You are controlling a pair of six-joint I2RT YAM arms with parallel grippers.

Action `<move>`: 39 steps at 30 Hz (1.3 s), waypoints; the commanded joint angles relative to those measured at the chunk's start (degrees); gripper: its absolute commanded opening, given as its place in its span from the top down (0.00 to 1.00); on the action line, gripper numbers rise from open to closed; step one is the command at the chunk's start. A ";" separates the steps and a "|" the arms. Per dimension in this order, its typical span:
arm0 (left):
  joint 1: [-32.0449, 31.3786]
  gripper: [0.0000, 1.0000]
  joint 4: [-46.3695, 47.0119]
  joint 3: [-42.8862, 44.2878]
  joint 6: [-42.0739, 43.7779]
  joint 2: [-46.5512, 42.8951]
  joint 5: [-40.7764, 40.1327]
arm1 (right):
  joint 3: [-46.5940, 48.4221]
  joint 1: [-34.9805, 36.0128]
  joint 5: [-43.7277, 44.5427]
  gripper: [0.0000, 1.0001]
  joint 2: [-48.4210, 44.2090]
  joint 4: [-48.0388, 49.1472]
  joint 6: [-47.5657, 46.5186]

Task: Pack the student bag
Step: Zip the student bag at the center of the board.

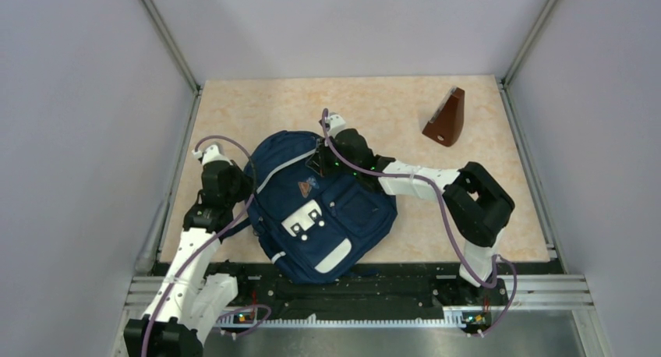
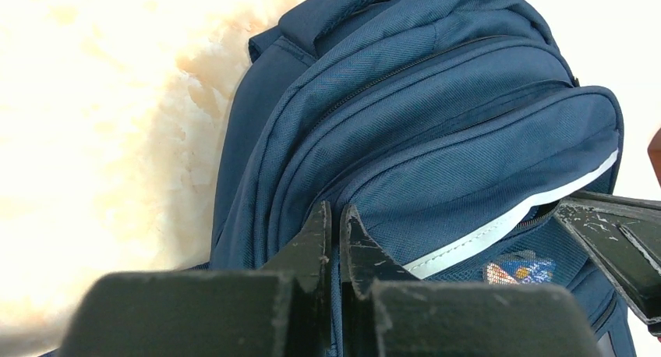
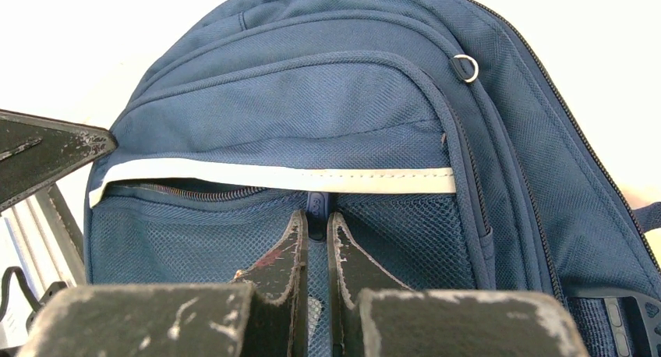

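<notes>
The student bag lies front up on the table, just beyond the two arm bases. There is one bag, and two grippers work at it.

The right gripper is at the bag's far side. Its jaws are clenched on a blue zip pull that hangs below the single grey-white trim stripe, in front of a mesh pocket. The left gripper is at the bag's left side, its jaws pressed together against navy fabric. Whether a fold is caught between them I cannot tell.

Each wrist view catches a dark finger of the other gripper at its edge.

Only the top view shows most of the bag's front: one small brown emblem and two white patches below it. It also shows one brown wedge-shaped object standing on the table well apart from the bag, to its far right.

The left wrist view shows a small colourful printed item behind the mesh under the stripe. Only the right wrist view shows one small metal ring near the bag's upper seam.
</notes>
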 commanded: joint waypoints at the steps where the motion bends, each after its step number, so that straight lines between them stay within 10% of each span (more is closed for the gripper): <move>1: -0.02 1.00 3.87 -0.25 -0.55 -1.52 2.40 | 3.30 1.52 -3.85 1.00 0.67 -0.64 0.14; 22: -0.02 1.00 1.36 0.65 1.57 -4.94 2.77 | 1.75 3.29 10.66 0.99 -6.24 -6.88 -4.44; 39: -0.02 1.00 1.14 1.25 1.96 -4.57 3.20 | 10.70 3.27 9.55 0.62 -0.81 -14.16 -13.16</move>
